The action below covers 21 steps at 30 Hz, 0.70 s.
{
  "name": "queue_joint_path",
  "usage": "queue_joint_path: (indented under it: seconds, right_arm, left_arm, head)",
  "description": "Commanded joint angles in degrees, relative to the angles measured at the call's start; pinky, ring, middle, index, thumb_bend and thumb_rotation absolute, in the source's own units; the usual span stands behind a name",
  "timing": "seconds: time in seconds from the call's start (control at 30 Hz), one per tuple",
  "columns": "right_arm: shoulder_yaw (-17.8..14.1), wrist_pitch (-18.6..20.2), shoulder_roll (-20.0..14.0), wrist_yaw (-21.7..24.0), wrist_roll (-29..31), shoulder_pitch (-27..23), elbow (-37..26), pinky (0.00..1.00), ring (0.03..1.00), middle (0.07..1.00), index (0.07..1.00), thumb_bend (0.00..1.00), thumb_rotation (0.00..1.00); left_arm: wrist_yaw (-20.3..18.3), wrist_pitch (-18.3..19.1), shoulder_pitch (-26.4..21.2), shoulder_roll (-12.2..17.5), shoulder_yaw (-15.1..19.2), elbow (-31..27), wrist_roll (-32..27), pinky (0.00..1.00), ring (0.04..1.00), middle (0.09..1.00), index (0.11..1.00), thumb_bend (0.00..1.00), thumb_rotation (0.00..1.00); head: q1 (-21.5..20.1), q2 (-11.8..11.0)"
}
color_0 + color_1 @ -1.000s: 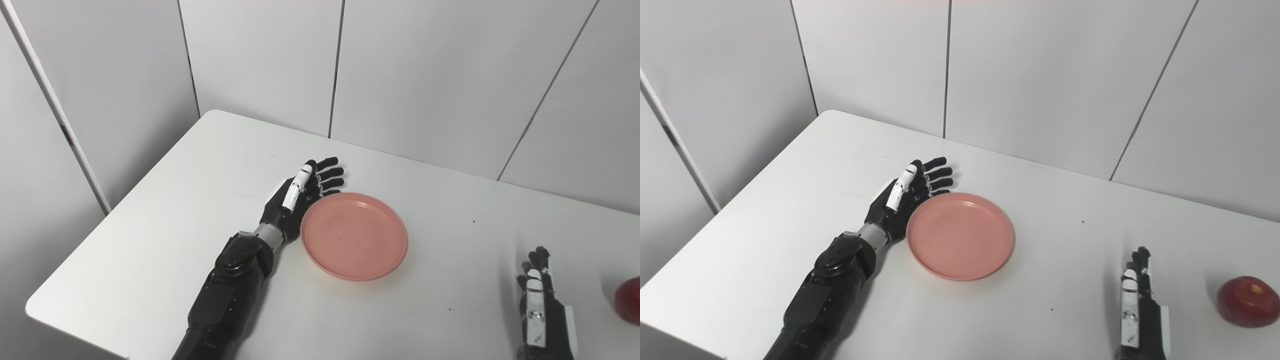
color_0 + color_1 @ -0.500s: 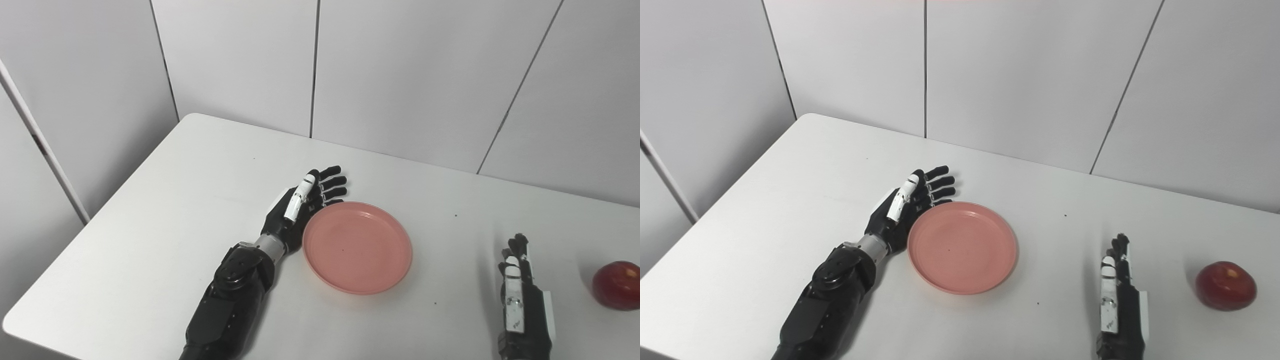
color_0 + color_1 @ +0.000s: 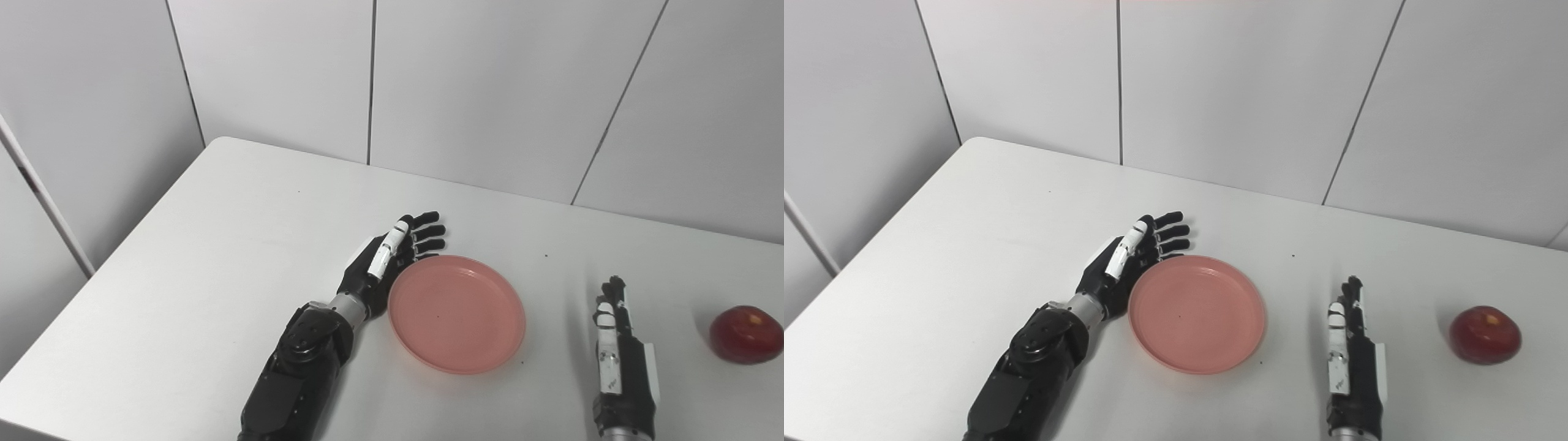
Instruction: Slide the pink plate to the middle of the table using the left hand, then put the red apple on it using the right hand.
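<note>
Step one, sliding. Left hand (image 3: pixel 392 260), fingers spread, holding nothing, presses pink plate (image 3: pixel 456 313) rim (left side). Right hand (image 3: pixel 614 334), fingers straight, empty, waits between plate and red apple (image 3: pixel 746 334). Next: grasp apple.

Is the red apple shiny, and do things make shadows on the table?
In the right eye view the round red apple shows only a small pale patch on top, no strong glare, with a soft shadow to its left; in the left eye view the round pink plastic plate casts a faint shadow on the white table. Both views look sharp and evenly lit.
</note>
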Motion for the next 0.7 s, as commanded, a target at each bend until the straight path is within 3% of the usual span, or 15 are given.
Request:
queue_joint_path:
  seconds: [0.0,0.33,0.67]
  right_arm:
    - [0.18,0.95,0.84,-0.89,-0.50,-1.03,-2.70,1.00,0.984,0.975,0.982,0.22,1.00]
    - [0.92,2.31,2.05,-1.68,-1.63,-1.34,-3.58,1.00,0.982,0.972,0.976,0.22,1.00]
    - [1.24,3.71,2.68,-2.19,-2.65,-1.93,-3.75,0.99,0.977,0.969,0.967,0.20,1.00]
  left_arm:
    - [1.24,4.90,1.97,-0.80,-0.58,1.55,0.96,0.79,0.824,0.826,0.807,0.32,1.00]
    - [2.08,4.11,2.22,-3.04,-1.95,0.32,3.03,0.79,0.829,0.829,0.805,0.33,1.00]
    - [0.97,4.93,3.33,-3.00,-2.58,-1.13,2.19,0.80,0.835,0.833,0.814,0.34,1.00]
  head:
    - [0.00,-0.02]
    - [-4.30,1.27]
    - [-8.37,2.37]
